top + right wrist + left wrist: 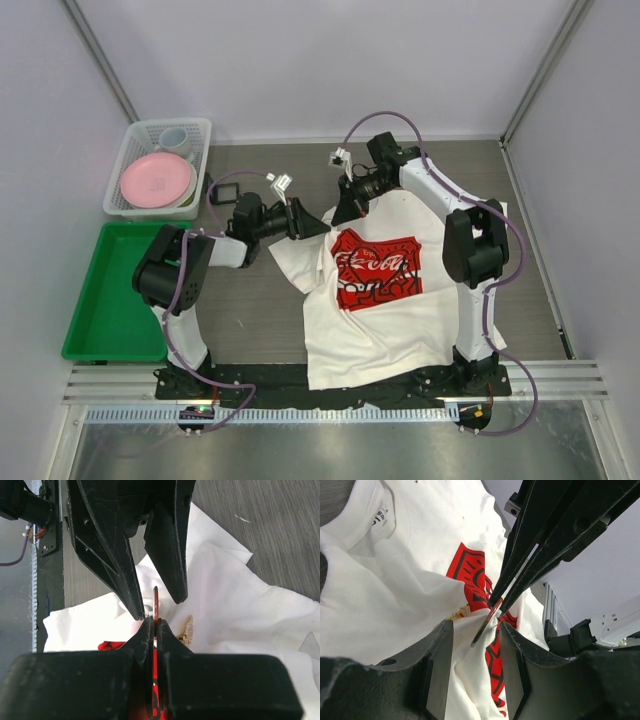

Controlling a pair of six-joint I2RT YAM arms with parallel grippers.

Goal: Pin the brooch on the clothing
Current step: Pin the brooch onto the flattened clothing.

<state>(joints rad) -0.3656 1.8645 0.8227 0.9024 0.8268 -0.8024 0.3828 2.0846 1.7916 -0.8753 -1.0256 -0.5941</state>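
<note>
Nearest, the T-shirt (370, 340) lies spread on the table (250, 300), red print (375, 268) up. Just past the print's far-left corner, the left gripper (475, 627) stands part open around a fold of white cloth. The right gripper (155, 622) is clamped on the thin brooch (155, 600), edge-on against that fold, a gold ornament (188, 629) just beside.

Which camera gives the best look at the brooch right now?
The right wrist view: the brooch stands edge-on, pinched in the right fingers, a gold piece sharp beside it on the T-shirt. The left wrist view shows a tilted sliver and some gold chain. In the top view it cannot be made out.
</note>
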